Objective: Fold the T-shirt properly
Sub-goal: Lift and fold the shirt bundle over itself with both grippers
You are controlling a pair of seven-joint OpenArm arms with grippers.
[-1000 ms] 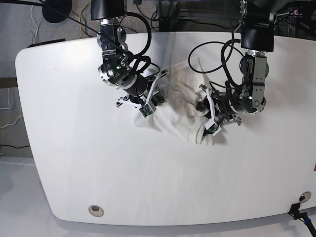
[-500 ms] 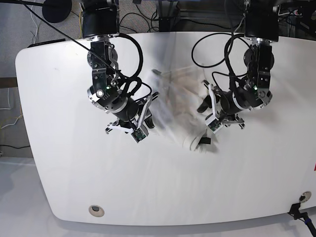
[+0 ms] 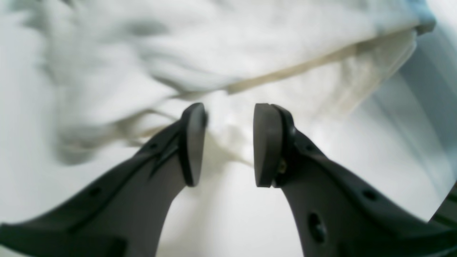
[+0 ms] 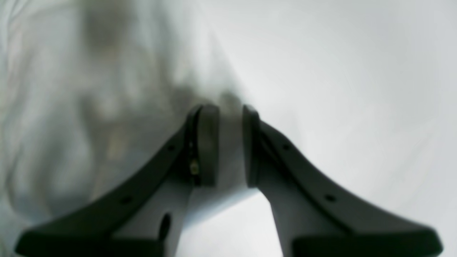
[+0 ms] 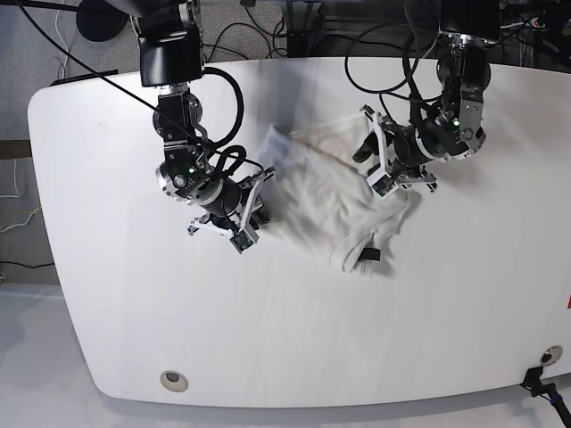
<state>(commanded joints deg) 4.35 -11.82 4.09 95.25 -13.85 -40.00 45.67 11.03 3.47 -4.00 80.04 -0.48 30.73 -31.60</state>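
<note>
The white T-shirt (image 5: 321,192) lies crumpled at the table's middle, with no print showing and its left part blurred. My left gripper (image 5: 379,169) is at its right edge. In the left wrist view this gripper (image 3: 228,146) has its jaws open, with the T-shirt (image 3: 214,46) beyond them. My right gripper (image 5: 252,218) is at the shirt's left edge. In the right wrist view this gripper (image 4: 230,142) is pinched on a strip of the T-shirt (image 4: 89,89).
The white table (image 5: 134,294) has a round metal grommet (image 5: 174,381) near its front left edge. Black cables (image 5: 259,36) hang behind the back edge. A small dark tag (image 5: 370,257) shows at the shirt's lower lump.
My left arm has moved toward the back of the table. The shirt has been pulled wider between the arms, its left side sweeping left.
</note>
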